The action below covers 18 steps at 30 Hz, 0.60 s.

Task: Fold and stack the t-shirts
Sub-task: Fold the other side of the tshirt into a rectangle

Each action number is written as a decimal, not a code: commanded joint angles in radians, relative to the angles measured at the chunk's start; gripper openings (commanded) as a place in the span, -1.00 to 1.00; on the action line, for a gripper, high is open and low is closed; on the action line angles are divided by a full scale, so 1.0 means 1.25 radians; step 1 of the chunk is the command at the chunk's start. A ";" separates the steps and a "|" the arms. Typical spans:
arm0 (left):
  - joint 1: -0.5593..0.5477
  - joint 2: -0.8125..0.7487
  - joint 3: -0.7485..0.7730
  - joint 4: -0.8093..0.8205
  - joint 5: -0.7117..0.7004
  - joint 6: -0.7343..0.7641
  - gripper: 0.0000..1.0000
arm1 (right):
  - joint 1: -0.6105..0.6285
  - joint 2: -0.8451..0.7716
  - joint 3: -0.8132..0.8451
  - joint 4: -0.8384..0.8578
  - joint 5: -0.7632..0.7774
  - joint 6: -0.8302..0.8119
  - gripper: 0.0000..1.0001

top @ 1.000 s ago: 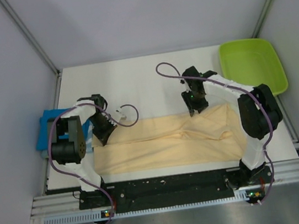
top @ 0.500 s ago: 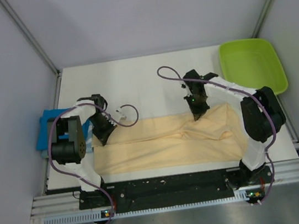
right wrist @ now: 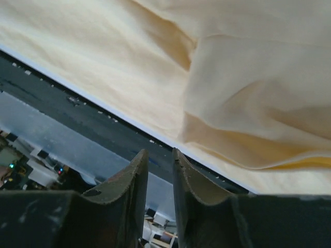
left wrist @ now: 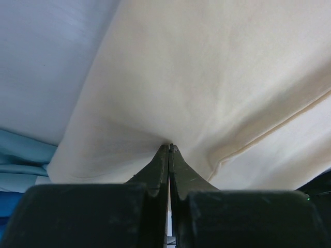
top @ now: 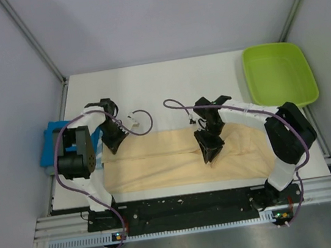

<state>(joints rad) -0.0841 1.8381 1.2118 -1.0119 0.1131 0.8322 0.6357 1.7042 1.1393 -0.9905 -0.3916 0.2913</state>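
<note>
The peach shirt lies spread flat along the near edge of the table, and the folded blue shirt sits at the table's left edge, partly behind the left arm. The left gripper has its fingers pressed together on the peach shirt's far left corner, where the cloth puckers at the tips. The right gripper hangs over the middle of that shirt, its fingers a narrow gap apart with nothing between them.
</note>
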 commanded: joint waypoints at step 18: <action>-0.437 -0.145 0.201 0.058 0.366 -0.047 -0.03 | -0.393 -0.198 -0.025 0.117 0.070 0.041 -1.00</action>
<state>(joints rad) -0.4679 1.7145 1.4540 -1.0206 0.3515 0.8368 0.2279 1.4517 1.1530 -0.9203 -0.4206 0.3122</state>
